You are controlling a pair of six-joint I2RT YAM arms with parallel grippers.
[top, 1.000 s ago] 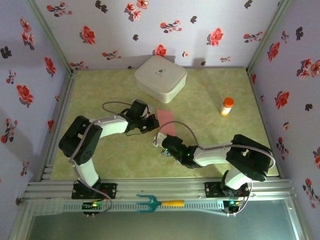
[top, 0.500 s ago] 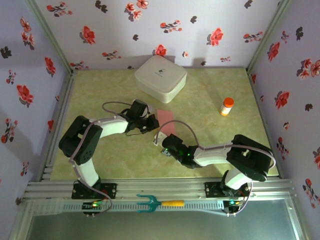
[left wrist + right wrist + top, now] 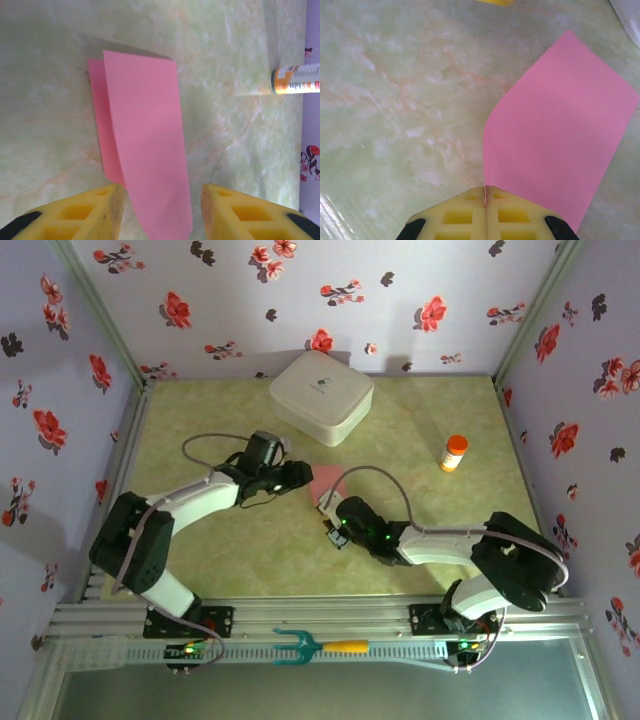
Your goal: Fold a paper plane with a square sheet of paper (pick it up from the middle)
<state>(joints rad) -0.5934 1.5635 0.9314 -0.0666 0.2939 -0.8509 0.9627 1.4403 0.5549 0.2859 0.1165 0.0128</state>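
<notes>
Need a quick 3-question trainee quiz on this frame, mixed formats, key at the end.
1. True or false: the right end effector is shut on the pink paper sheet.
2. Pick one. The left end effector is: A) shut on the sheet; B) open, with the sheet lying between its fingers; C) shut on nothing.
3. Short answer: in the top view, what white object sits beyond the sheet?

Key: 1 true. 2 B. 3 the white rounded box.
</notes>
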